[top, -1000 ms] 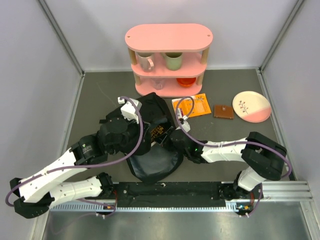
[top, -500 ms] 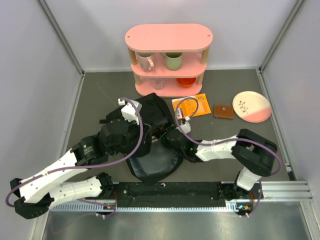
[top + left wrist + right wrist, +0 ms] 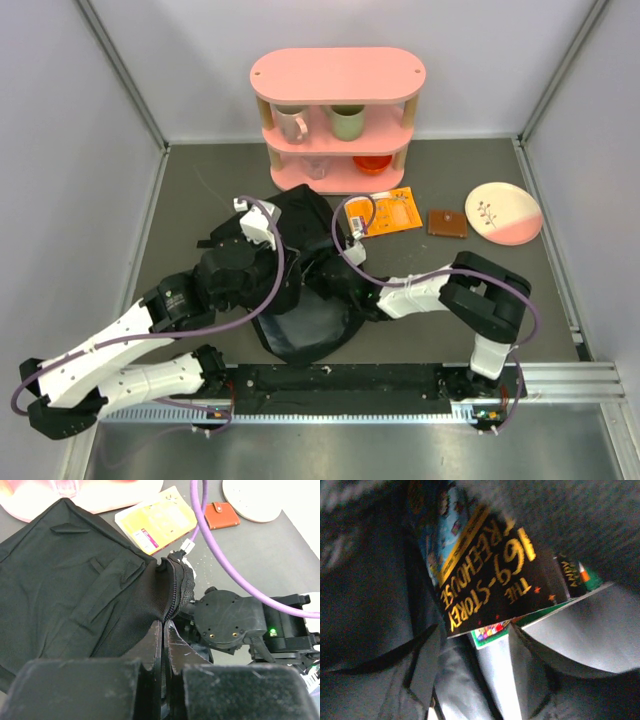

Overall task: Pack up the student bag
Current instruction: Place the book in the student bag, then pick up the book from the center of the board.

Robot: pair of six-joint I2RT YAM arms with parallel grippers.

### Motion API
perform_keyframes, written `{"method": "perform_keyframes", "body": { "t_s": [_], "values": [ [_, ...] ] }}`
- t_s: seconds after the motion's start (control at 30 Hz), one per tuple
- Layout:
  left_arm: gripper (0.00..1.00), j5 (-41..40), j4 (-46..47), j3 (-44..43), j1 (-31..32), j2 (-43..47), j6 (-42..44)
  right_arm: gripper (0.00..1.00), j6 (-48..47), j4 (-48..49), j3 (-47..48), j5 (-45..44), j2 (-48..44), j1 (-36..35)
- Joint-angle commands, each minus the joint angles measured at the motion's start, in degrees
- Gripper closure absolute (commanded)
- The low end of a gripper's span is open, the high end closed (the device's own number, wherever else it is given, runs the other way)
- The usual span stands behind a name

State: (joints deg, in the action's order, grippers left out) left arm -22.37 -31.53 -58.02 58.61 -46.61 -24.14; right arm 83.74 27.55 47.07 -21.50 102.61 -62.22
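Since a second ago, the right arm [image 3: 425, 293] folded its elbow in and drove its wrist further left into the large, floppy black fabric student bag [image 3: 305, 225]. A book cover that had shown at the bag's mouth in the top view was no longer visible there. Left arm and bag lay as before.

Left gripper [image 3: 163, 630]: fingers pinched flat together on the zipper edge of the bag's opening, holding that lip up.

Right gripper [image 3: 200, 611]: fingertips buried in the opening. Its jaws were apart; we could not tell from the dark, blurred wrist view whether they were still moving.

Just ahead of the right jaws, inside the bag, lay a black paperback book with yellow lettering [image 3: 485, 575], seen at a slant against the lining.

The bag sat mid-table between the two arms, just in front of the pink three-tier shelf [image 3: 338, 75]. Its long axis ran near-to-far, and its mouth faced the right arm.

We judged the book placed or nearly so. The way out for the right gripper is back rightward along its own forearm, with the left grip keeping the mouth open.

An orange-yellow flat packet [image 3: 385, 212] and a small brown wallet [image 3: 447, 222] lay right of the bag, nearer the right arm.
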Motion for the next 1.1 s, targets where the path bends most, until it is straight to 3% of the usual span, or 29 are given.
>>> {"method": "perform_keyframes", "body": {
  "t_s": [0.0, 0.17, 0.27, 0.43, 0.6, 0.63, 0.7, 0.77, 0.87, 0.93, 1.07],
  "values": [
    [1.0, -1.89, 3.32, 0.1, -0.34, 1.78, -0.38, 0.39, -7.09, -0.57, -1.63, 5.31, -5.56, -0.54],
    [1.0, -2.15, 2.88, 0.54, -0.51, 1.7, -0.64, 0.29, -15.17, -0.13, -5.14, 5.59, -13.21, -0.54],
    [1.0, -2.94, 2.61, 0.98, -0.6, 1.7, -1.26, 0.28, -19.93, -4.68, -5.67, 5.76, -19.8, -0.54],
    [1.0, -7.33, 0.24, 1.33, -1.13, 0.73, -4.51, 0.28, -22.22, -21.7, -5.5, 3.4, -28.5, -1.42],
    [1.0, -6.55, 1.99, 2.91, -1.48, 0.47, -5.31, 0.28, -24.93, -31.23, -8.03, -4.16, -41.24, -2.91],
    [0.95, -3.76, 2.69, 3.09, -1.48, 0.47, -4.43, 0.28, -25.29, -33.59, -8.65, -5.39, -43.35, -2.91],
    [0.59, 0.64, 3.84, 2.13, -1.48, -0.06, -1.19, 0.28, -26.87, -35.19, -10.84, -10.04, -50.2, -2.91],
    [0.31, 6.0, 3.58, 0.72, -1.48, -0.93, 0.31, 0.2, -28.19, -38.43, -12.08, -15.9, -57.13, -2.74],
    [0.21, 11.88, 3.05, -2.62, -1.48, -1.47, 3.48, 0.15, -30.74, -41.08, -13.93, -20.07, -63.39, -0.2],
    [0.17, 13.31, 4.1, -4.99, -1.48, -1.03, 4.89, 0.15, -33.28, -41.7, -14.29, -17.8, -67.7, 6.64],
    [0.02, 10.61, 9.28, -6.23, -1.48, 0.03, 5.25, 0.13, -38.29, -42.4, -12.1, 1.5, -66.67, 25.17]
  ]
}}
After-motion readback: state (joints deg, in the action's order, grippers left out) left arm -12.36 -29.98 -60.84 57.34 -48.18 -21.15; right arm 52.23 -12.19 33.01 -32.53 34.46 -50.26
